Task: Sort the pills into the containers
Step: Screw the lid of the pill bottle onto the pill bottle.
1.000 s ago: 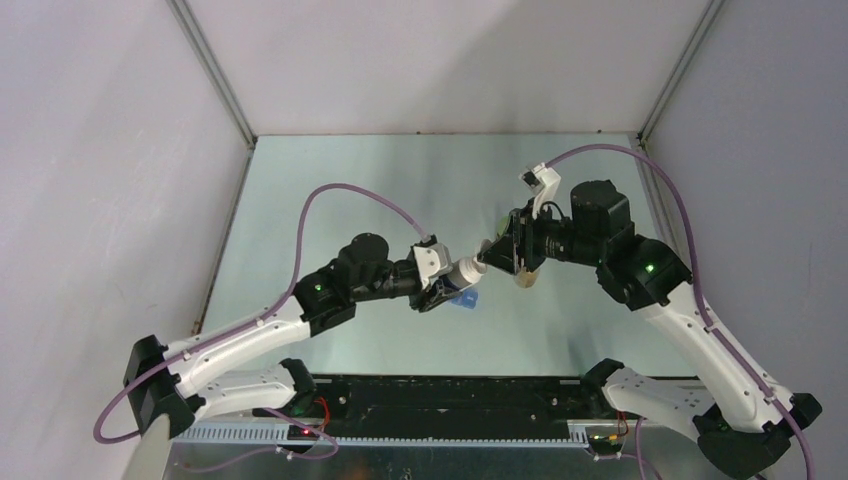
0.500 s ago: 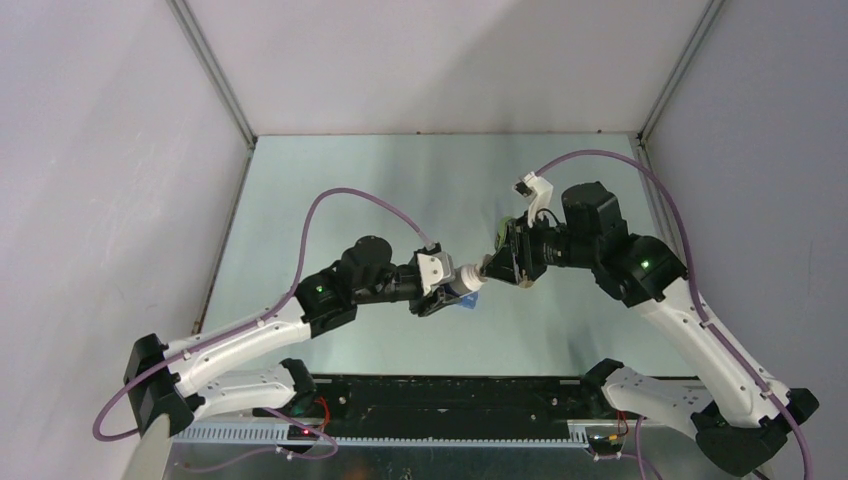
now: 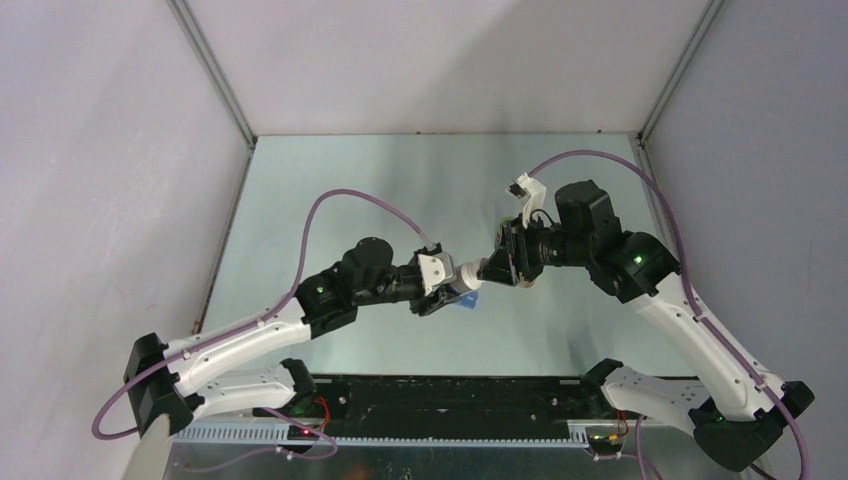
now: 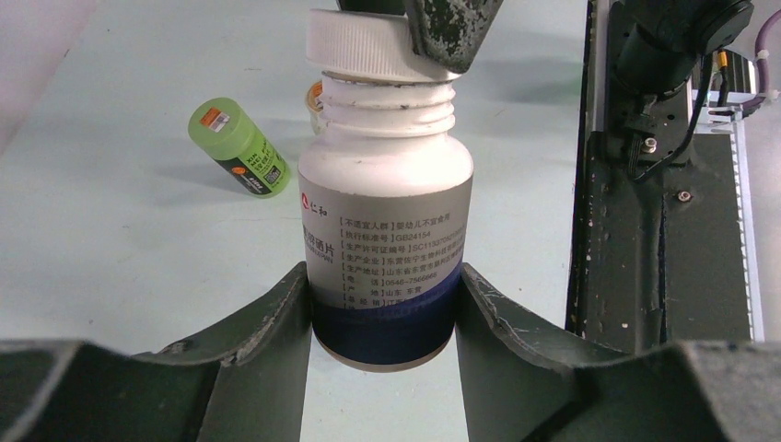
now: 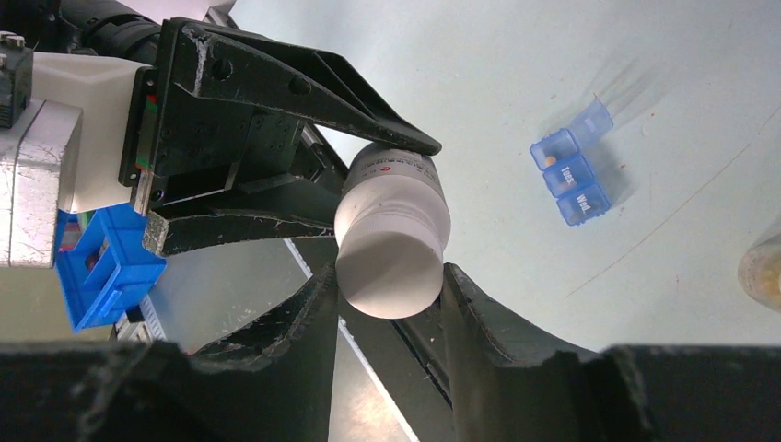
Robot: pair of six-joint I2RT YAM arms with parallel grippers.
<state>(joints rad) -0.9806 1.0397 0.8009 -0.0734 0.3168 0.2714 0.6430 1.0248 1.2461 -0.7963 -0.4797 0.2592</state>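
While the white pill bottle hung above the table, between the two arms and close to level in the top view, I read its white cap as sitting skewed on the threaded neck, so my judgement was that unscrewing was the step in hand. My left gripper was clamped round the lower body of the bottle, across the printed label. My right gripper was closed on the cap from the opposite end. The main hazard, as I judged it, was spillage: with the neck nearly horizontal, pills could run out onto the table once the cap came free, unless the bottle was tipped mouth-up first. A second hazard was an off-axis pull by the right arm, which could twist the smooth bottle in the left jaws or jam the thread. A third was a dropped cap if the right jaws slackened. Counted outward, I saw one bottle, one cap and one green vial standing upright beyond the bottle. I also saw one blue pill organiser, a lidded strip apart on the table, and a larger open blue bin off the table. One amber container was cut by the frame edge.
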